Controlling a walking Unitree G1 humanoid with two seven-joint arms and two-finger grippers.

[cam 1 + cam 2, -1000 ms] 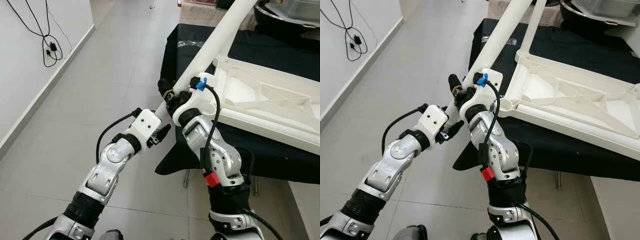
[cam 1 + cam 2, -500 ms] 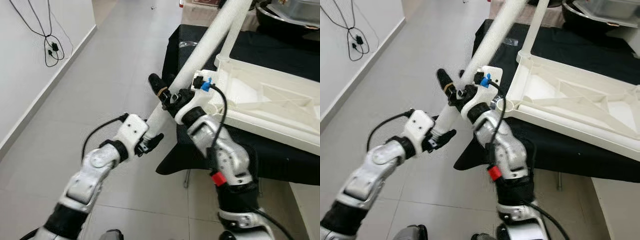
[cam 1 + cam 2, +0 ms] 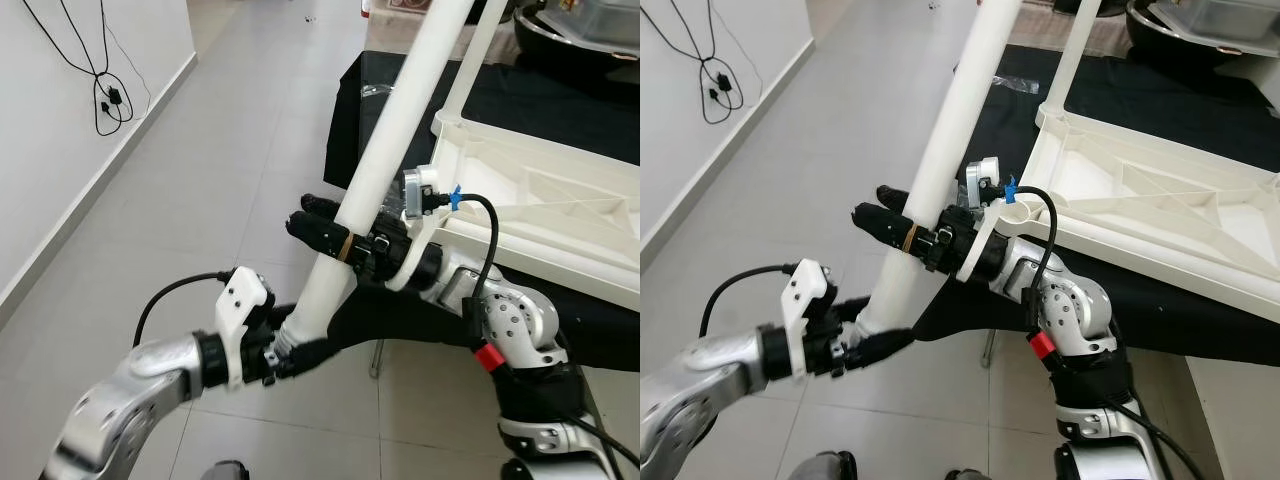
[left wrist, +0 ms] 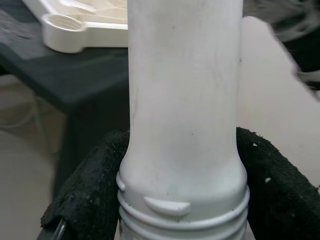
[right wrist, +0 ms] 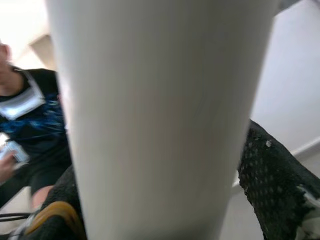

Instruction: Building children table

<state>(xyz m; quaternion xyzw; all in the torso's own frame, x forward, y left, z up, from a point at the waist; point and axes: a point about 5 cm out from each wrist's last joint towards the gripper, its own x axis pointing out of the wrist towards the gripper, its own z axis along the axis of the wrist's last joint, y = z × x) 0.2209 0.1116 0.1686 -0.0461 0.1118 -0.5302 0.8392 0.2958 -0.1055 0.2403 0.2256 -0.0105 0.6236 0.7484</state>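
Tabletop (image 3: 520, 215): white, lying underside up on the black-draped table (image 3: 520, 100), one leg already standing at its far corner. Its near corner socket (image 4: 62, 22) is empty.

Leg (image 3: 375, 165): long white tube, held slantwise off the table's near edge, well apart from the socket, threaded end lowest.

Right gripper (image 3: 325, 232): pinching the leg at mid-length, a finger on either side.

Left gripper (image 3: 300, 350): clamped on the leg just above the threads (image 4: 182, 217).

Judgement: the step in hand is bringing the threaded end to the socket. Upend the leg first, align it square over the socket, then turn it in; a tilted start risks cross-threading.
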